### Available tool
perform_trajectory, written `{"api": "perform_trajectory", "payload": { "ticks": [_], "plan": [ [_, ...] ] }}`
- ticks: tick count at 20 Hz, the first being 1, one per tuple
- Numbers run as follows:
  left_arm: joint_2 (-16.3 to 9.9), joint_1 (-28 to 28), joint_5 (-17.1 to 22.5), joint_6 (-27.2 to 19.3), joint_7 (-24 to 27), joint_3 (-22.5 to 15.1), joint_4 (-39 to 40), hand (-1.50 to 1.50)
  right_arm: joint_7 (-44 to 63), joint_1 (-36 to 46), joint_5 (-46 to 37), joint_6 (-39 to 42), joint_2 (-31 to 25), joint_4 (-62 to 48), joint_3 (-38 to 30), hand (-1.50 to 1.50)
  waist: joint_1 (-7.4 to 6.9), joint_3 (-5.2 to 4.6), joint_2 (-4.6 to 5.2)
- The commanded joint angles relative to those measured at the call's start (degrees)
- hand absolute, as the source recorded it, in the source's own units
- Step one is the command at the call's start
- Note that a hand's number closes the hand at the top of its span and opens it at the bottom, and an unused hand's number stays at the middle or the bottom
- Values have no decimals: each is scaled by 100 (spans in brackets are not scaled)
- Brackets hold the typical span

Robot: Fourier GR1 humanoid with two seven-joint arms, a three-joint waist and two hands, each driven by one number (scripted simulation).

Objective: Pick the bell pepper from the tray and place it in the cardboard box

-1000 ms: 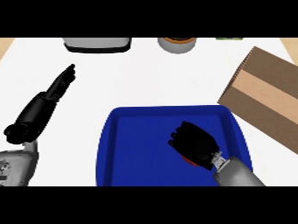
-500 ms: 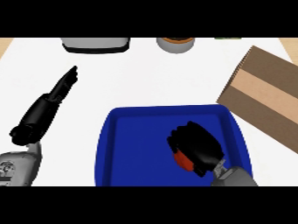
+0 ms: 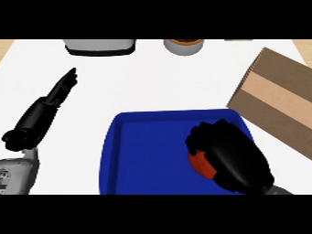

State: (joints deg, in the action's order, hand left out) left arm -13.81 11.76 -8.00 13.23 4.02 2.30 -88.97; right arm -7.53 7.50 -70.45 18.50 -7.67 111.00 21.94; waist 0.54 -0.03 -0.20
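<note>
The right hand (image 3: pixel 229 155) has moved to the right and risen above the blue tray (image 3: pixel 145 151) since a second ago, and more red now shows under its palm. That red is the bell pepper (image 3: pixel 199 163), and the fingers are curled over the top of it, grasping it. Only a sliver of the pepper shows at the hand's left side; the rest is hidden beneath the black palm. The pepper is over the right half of the tray, toward its near edge, lifted off the tray floor.

Over on the left, the left hand (image 3: pixel 60 91) lies on the white counter (image 3: pixel 172 82) with its fingers straight and together, pointing away toward the far edge, holding nothing. It has barely shifted from where it was.

The cardboard box (image 3: pixel 287 105) sits to the right of the tray, turned at an angle, its near corner just beside the tray's far right corner. At the back of the counter stand a grey appliance (image 3: pixel 99 45) and, to its right, a round container (image 3: pixel 183 45), both cut off by the upper edge
</note>
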Motion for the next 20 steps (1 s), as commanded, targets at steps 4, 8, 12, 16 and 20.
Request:
{"api": "perform_trajectory", "payload": {
  "ticks": [4,8,12,16,20],
  "plan": [
    [160,-9,-138,-92,-111,-179,-135,0,1391,490,599,375,739,1014,-1282,150,-12,2,3],
    [-149,106,145,222,-24,151,47,0,2062,849,941,706,756,1384,-2069,150,-15,0,9],
    [44,103,-2,99,-144,-39,-29,0,1811,1754,1679,619,260,395,-3714,150,-66,6,37],
    [43,-160,8,116,-170,-25,-372,0,1888,2299,1748,455,-218,-611,-4177,150,-124,5,26],
    [45,81,-138,89,88,-27,98,0,953,2166,1644,286,-1279,-1578,-4513,150,-89,6,54]
  ]
}}
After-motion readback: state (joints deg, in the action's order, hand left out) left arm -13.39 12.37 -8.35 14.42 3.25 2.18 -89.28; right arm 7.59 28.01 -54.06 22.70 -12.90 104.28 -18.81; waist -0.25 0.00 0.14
